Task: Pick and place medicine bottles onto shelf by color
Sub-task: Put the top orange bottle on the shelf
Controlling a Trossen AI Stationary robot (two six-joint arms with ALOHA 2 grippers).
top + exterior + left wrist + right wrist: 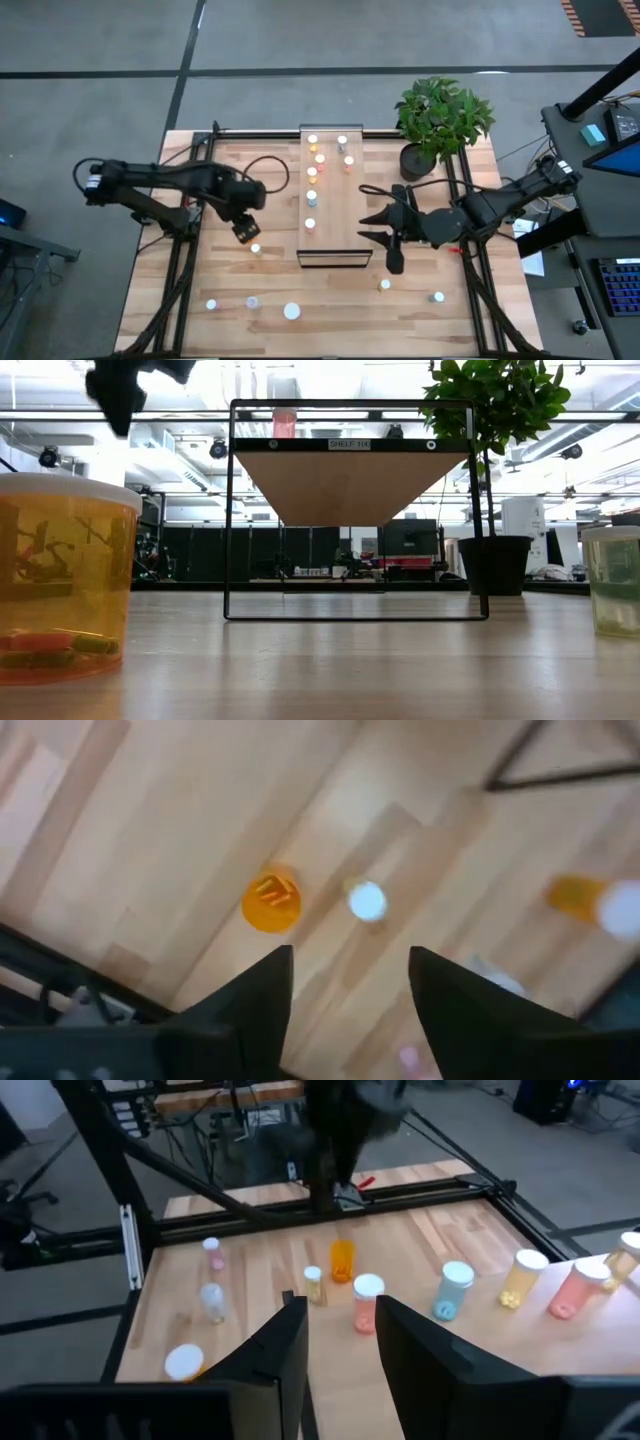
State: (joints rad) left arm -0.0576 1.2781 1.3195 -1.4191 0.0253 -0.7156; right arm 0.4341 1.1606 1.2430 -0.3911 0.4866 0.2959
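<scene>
The shelf (331,228) is a light-wood board in a dark frame at the table's middle, with several small white-capped bottles (311,172) standing on it. My left gripper (245,229) is open and empty, above the table just left of the shelf. Below it stand an orange bottle (271,903) and a small white-capped bottle (366,901). My right gripper (372,227) is open and empty at the shelf's right edge, pointing left; its wrist view shows pink, blue and yellow bottles (452,1290) in a row on the shelf. More bottles (252,301) stand near the front edge.
A potted green plant (440,120) stands at the far right of the table. A larger white-capped bottle (291,311) stands near the front edge, and two bottles (437,296) stand at the front right. Dark frame rails (180,260) run along both sides of the table.
</scene>
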